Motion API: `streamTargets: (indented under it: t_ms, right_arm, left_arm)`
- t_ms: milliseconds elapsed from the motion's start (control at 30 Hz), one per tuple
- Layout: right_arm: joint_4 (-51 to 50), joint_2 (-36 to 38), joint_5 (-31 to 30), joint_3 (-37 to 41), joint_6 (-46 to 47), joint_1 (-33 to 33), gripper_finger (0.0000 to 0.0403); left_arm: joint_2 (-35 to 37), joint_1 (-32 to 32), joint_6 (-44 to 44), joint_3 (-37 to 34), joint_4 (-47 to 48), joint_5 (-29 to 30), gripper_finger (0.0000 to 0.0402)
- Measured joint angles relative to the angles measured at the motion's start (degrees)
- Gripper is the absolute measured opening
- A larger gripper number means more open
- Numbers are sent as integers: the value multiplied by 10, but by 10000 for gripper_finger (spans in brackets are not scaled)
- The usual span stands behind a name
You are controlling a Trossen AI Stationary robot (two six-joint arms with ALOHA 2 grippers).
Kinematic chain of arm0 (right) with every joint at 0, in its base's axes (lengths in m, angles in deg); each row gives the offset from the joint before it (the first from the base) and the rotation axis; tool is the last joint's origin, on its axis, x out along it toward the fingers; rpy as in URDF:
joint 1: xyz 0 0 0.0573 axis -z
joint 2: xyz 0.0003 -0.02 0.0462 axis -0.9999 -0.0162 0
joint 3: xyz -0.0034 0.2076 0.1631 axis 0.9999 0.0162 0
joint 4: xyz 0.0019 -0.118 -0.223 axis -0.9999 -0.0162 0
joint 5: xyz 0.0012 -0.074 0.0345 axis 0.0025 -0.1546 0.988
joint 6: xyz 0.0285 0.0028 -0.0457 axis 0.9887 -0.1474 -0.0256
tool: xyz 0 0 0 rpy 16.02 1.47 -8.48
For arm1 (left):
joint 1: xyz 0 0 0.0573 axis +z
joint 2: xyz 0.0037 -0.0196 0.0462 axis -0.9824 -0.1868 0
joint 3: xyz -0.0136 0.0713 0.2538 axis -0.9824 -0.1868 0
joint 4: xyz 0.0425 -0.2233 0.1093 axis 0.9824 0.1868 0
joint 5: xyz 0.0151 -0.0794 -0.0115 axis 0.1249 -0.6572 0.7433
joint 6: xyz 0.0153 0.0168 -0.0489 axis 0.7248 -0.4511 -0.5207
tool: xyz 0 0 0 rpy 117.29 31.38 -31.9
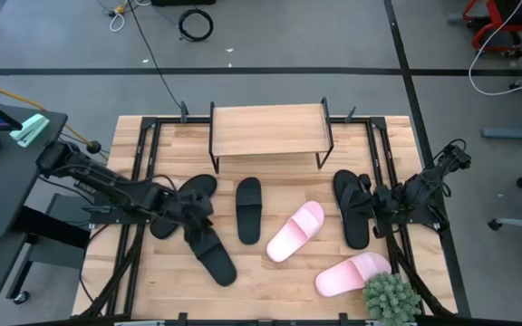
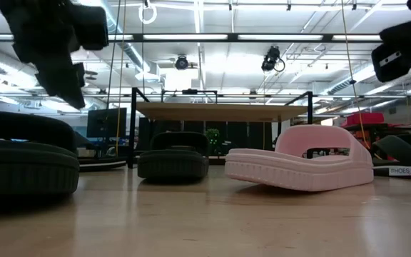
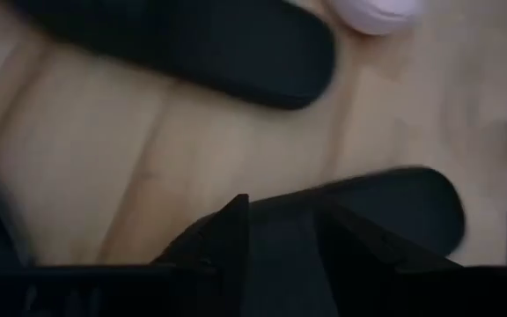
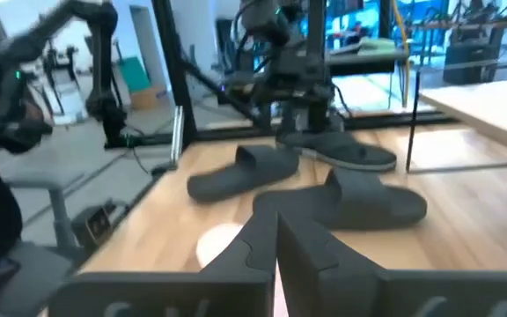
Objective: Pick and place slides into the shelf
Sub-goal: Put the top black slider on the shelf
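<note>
6 flat slide sandals lie on the big wooden slatted table (image 1: 270, 281), all in front of the small wooden shelf with thin black legs (image 1: 267, 129). The shelf board has nothing on it.

1 black slide (image 1: 248, 209) lies alone in the middle, just in front of the shelf. 2 more black slides sit on the left side: 1 (image 1: 185, 204) is near the shelf's left leg and the other (image 1: 210, 251) points down toward the table's front edge. The left gripper (image 1: 181, 210) is right over these 2, and its fingers are partly apart.

A pale pink slide (image 1: 295, 231) lies right of the middle. Another pink slide (image 1: 352, 273) sits near the front, touching a small green plant (image 1: 390, 297).

The last black slide (image 1: 351, 207) lies on the right. The right gripper (image 1: 378, 211) is just beside it, with its fingers pressed together and nothing between them.
</note>
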Motion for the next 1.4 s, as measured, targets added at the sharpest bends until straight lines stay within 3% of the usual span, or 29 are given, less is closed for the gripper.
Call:
streamTargets:
  t_ms: [200, 367, 567, 667, 733, 900, 1067, 1233, 1400]
  right_arm:
    - [-2, -1, 0, 0, 45, 0, 13]
    - [8, -1, -48, 0, -16, 0, 13]
    - [173, -8, -98, 0, -156, 3, 13]
    - [288, -25, -82, -3, -196, 13, 16]
    - [298, -44, -47, -15, -212, 21, 23]
    - [296, -135, -30, -47, -209, 41, 62]
    - [295, -250, -29, -89, -208, 77, 114]
    - [295, -356, -29, -148, -194, 118, 157]
    - [272, -438, -29, -204, -196, 142, 175]
  left_arm:
    - [0, -25, 12, 0, -9, -1, 144]
    - [0, -32, 28, 0, -9, -1, 152]
    - [0, -16, 83, 0, -10, 7, 149]
    - [0, 0, 88, 0, -20, 14, 147]
    - [0, 12, 106, 0, -28, 15, 147]
    - [0, 43, 155, 0, -73, 15, 153]
    - [-19, 82, 257, 0, -136, 16, 147]
    - [-78, 130, 298, 0, -188, 16, 140]
    - [-133, 146, 371, 0, -243, 15, 138]
